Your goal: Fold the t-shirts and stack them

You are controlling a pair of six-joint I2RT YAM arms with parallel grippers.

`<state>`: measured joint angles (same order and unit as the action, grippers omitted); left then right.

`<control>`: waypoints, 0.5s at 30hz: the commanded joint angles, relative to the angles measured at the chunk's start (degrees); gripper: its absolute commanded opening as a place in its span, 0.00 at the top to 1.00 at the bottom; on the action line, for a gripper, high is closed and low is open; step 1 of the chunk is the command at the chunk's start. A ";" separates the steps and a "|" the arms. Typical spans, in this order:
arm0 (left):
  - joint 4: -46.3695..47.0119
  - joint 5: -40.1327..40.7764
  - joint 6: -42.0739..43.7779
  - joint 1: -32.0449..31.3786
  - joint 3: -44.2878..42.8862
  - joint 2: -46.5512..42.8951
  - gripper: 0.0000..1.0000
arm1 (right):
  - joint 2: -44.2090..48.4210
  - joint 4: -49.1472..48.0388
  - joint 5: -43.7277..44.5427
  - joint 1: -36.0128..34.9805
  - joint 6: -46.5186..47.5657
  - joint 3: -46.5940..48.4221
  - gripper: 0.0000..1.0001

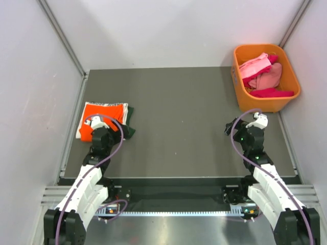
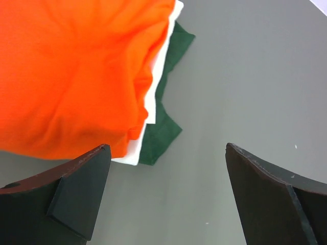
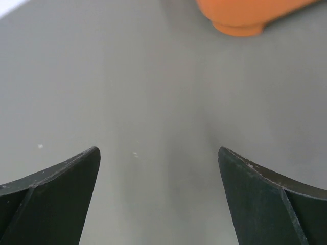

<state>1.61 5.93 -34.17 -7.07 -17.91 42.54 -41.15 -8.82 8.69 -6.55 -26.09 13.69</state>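
Stack at the near left: I see the orange t-shirt (image 2: pixel 76 71) folded over a white one (image 2: pixel 152 99) and a dark green one (image 2: pixel 164 128), under my left gripper (image 2: pixel 167 148), jaws spread, holding nothing. My right gripper (image 3: pixel 158 150) gapes empty over the grey table (image 1: pixel 179 112). A pink shirt (image 1: pixel 255 65) and magenta shirts (image 1: pixel 273 92) lie crumpled in the orange basket (image 1: pixel 293 76), far right.

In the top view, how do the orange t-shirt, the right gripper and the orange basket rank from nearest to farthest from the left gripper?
Measured from the left gripper:
1. The orange t-shirt, on the left side, right beside its fingers.
2. The right gripper, on the opposite, right side, in the near half.
3. The orange basket, at the far right corner.
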 commanded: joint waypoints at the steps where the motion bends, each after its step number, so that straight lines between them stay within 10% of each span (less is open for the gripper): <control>1: -1.34 3.21 -0.19 -0.05 -2.13 -1.15 0.01 | -0.43 6.07 5.10 -0.31 -0.98 8.94 0.00; 15: 2.17 2.59 -0.98 -0.05 0.07 0.96 0.05 | -31.69 30.62 10.92 13.92 -4.67 65.81 0.12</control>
<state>1.04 8.43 -34.81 -7.07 -17.89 43.77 -65.65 15.66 20.05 3.99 -28.29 72.27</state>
